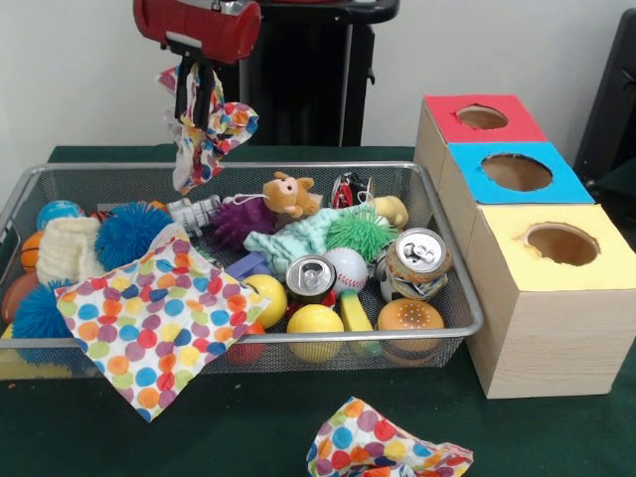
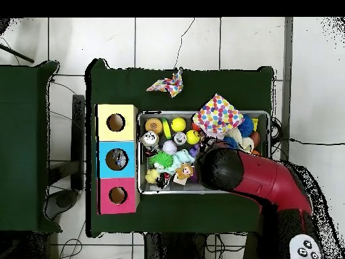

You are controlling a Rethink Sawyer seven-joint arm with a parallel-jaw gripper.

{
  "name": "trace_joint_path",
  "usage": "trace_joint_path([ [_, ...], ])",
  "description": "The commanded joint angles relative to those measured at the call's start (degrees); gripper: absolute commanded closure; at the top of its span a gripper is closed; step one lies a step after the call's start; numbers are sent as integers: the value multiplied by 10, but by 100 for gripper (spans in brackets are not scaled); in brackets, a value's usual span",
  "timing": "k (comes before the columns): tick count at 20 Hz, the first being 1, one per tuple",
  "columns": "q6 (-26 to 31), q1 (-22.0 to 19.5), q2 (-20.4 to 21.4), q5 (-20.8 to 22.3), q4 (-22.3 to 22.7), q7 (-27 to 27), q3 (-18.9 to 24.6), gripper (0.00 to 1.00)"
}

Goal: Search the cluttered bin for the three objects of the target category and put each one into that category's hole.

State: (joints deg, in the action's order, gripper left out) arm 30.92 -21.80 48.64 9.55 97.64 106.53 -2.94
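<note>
My gripper (image 1: pixel 199 97) hangs above the bin's far left part, shut on a crumpled polka-dot cloth (image 1: pixel 211 139) that dangles over the far rim. A second polka-dot cloth (image 1: pixel 159 323) (image 2: pixel 219 114) drapes over the front left edge of the wire bin (image 1: pixel 467 318) (image 2: pixel 139 172). A third one (image 1: pixel 383 449) (image 2: pixel 167 83) lies bunched on the green table in front of the bin. Right of the bin stand the red box (image 1: pixel 437 109), blue box (image 1: pixel 467 174) and yellow box (image 1: pixel 556 318), each with a round hole on top. In the overhead view the arm (image 2: pixel 249 175) hides the gripper.
The bin holds two drink cans (image 1: pixel 311 276) (image 1: pixel 417 260), yellow balls (image 1: pixel 315 323), a baseball (image 1: pixel 346 266), a toy burger (image 1: pixel 409 316), spiky balls in blue (image 1: pixel 129 234), purple (image 1: pixel 241 219) and green (image 1: pixel 360 231), and a plush animal (image 1: pixel 288 194). Something grey lies inside the blue box's hole (image 2: pixel 118 160).
</note>
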Motion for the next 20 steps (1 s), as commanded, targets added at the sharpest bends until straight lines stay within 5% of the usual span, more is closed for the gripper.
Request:
trace_joint_path([
  [1,53,-12,0,42,22,-72,61,100],
  [20,95,-62,28,15,24,-69,114,100],
])
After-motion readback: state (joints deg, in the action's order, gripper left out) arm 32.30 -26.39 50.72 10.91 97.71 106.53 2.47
